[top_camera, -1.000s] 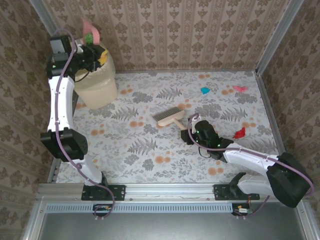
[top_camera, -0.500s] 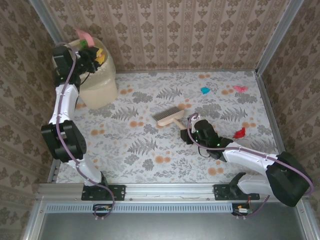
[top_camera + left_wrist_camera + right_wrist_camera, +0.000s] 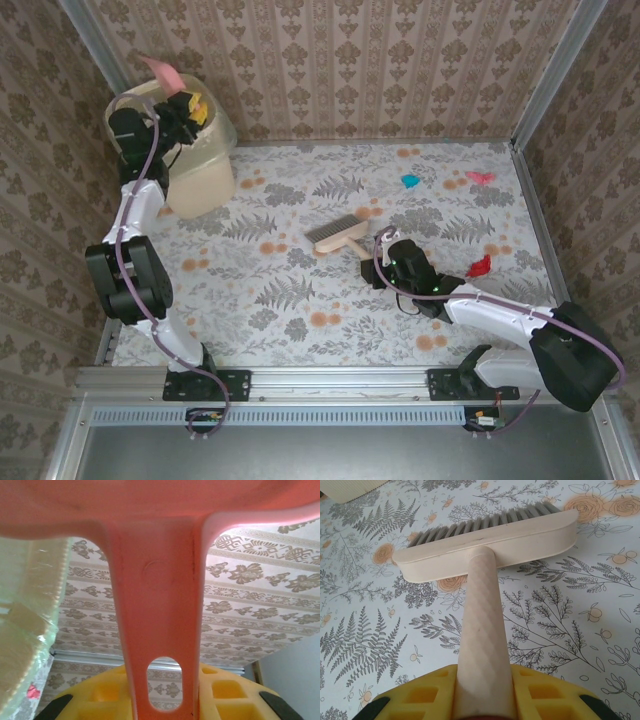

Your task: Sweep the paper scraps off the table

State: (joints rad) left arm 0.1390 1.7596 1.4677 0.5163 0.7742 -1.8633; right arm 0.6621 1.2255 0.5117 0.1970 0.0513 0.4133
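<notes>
3 paper scraps (image 3: 409, 181): crumpled, blue/pink/red, frame right | left gripper (image 3: 188, 106) clamps 1 dustpan (image 3: 160, 70) | right gripper (image 3: 383, 244) clamps 1 brush (image 3: 338, 232)

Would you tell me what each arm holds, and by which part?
Left gripper: pink dustpan, by its handle. Right gripper: brush, by its handle.

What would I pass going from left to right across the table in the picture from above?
beige bin → hand brush → blue paper scrap
</notes>
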